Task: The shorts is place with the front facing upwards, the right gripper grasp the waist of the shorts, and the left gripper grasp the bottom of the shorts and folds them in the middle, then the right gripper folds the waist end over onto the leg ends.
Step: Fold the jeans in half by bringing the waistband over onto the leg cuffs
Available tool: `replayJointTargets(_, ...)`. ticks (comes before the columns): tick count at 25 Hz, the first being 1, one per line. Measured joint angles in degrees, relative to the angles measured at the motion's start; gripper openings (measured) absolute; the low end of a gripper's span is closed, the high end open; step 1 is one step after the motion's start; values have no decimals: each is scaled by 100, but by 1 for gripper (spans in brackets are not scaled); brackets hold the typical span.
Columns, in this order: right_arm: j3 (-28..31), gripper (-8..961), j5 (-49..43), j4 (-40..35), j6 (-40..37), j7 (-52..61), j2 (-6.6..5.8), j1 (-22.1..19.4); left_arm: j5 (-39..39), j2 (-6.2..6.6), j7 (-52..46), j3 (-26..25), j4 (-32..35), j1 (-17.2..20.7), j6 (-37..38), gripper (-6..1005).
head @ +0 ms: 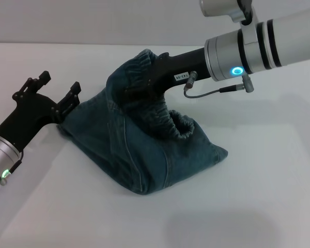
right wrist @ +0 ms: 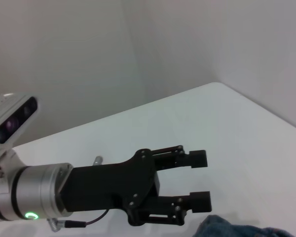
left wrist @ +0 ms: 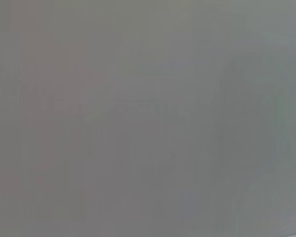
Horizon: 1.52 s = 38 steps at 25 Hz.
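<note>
The blue-green denim shorts [head: 144, 150] lie bunched in a heap at the middle of the white table [head: 258, 196]. Their gathered waist [head: 168, 119] is raised off the table and drapes over my right gripper [head: 144, 82], a black claw with a white label that is partly open, fingertips buried in the cloth. My left gripper [head: 59, 89] stands open and empty right beside the heap's left edge. The right wrist view shows the left gripper [right wrist: 200, 178] with both prongs apart above a corner of the shorts [right wrist: 237, 231]. I cannot make out the leg ends.
A cable [head: 212, 92] loops under the right wrist. A pale wall [head: 93, 20] runs behind the table's far edge. The left wrist view is plain grey. The left arm's camera housing [right wrist: 12, 121] shows in the right wrist view.
</note>
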Motion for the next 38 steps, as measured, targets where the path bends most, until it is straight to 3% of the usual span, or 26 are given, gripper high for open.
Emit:
replayJointTargets(11,-135,467,-483,-1,369,136,-30,42,0,1,-2,-22,2,50,13,796)
replayJointTargets(24,-1449,465,84,-215,1729,10,39,-21,0,-5,-11,11,-71,45,13,796)
replayJointTargets(29,-1609,465,175,-222,1584,341,-1,158,0,-8,-12,16,-79,54,12,797)
replayJointTargets(38,-1438,465,-1224,-903,1280,1751,-56,312,0,-28,-19,16,-197,62,173,797)
